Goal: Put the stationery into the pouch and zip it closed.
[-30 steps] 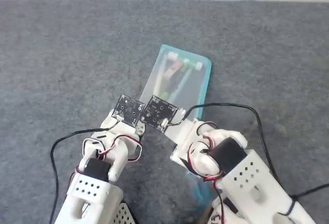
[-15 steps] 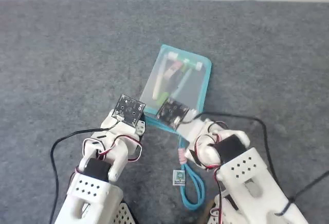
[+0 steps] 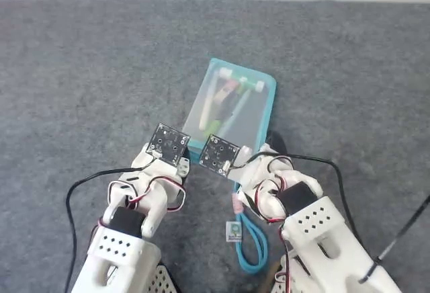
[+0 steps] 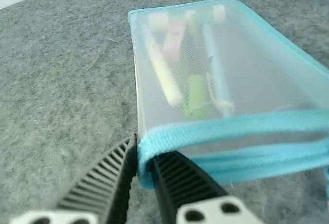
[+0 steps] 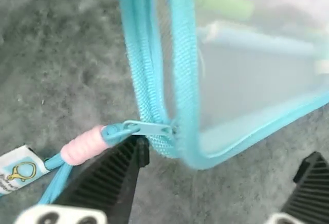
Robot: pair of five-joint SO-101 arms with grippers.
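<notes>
The translucent pouch (image 3: 232,105) with blue trim lies in the middle of the grey mat. Several pens (image 3: 225,98) sit inside it; the yellow, green and blue ones (image 4: 190,88) show through the wall. My left gripper (image 4: 143,168) is shut on the pouch's blue zipper edge at its near left corner. My right gripper (image 5: 216,183) stands open around the near right corner, one finger (image 5: 115,175) just beside the zipper pull (image 5: 149,128). A pink bead (image 5: 82,144) and a blue strap (image 3: 252,242) trail from the pull towards the arms.
A small paper tag (image 3: 234,231) hangs on the strap loop between the two arm bases. Black cables (image 3: 316,142) arc beside the right arm. Grey mat (image 3: 80,71) spreads free on both sides and beyond the pouch.
My right arm moved forward and slightly right, uncovering the strap and tag. The left arm and pouch kept still.
</notes>
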